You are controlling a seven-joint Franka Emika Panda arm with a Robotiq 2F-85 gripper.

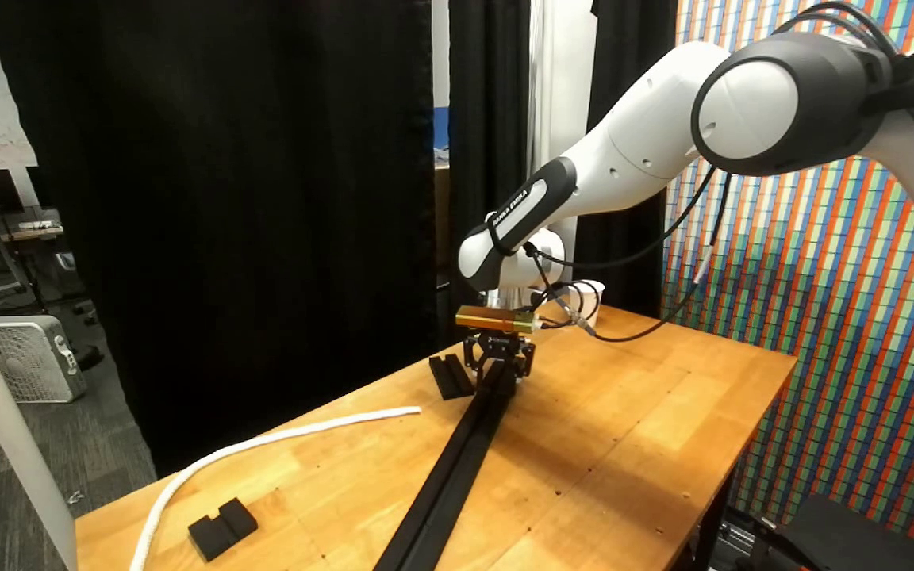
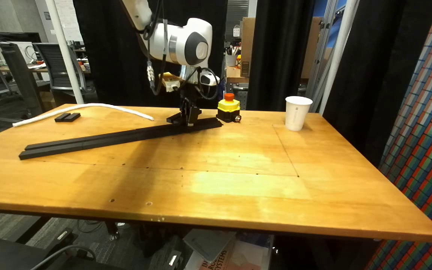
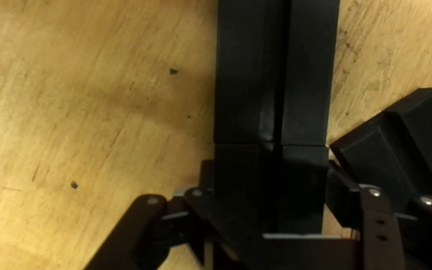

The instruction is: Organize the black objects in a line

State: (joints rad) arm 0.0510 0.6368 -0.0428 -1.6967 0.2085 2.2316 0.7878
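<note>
Black block (image 3: 298, 183) is abutting the long row (image 2: 126, 137), clamped in my pincer (image 3: 270, 180). Another block (image 3: 403, 146) is lying beside that row.

Grpr (image 1: 498, 376) at far end of blk row (image 1: 455, 480) — grooved blk block (image 1: 451, 379) just beside.

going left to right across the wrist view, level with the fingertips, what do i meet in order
Wooden tabletop, one fingertip, clasped black block, opposite fingertip, loose grooved black block, partly cut off by the frame edge.
</note>
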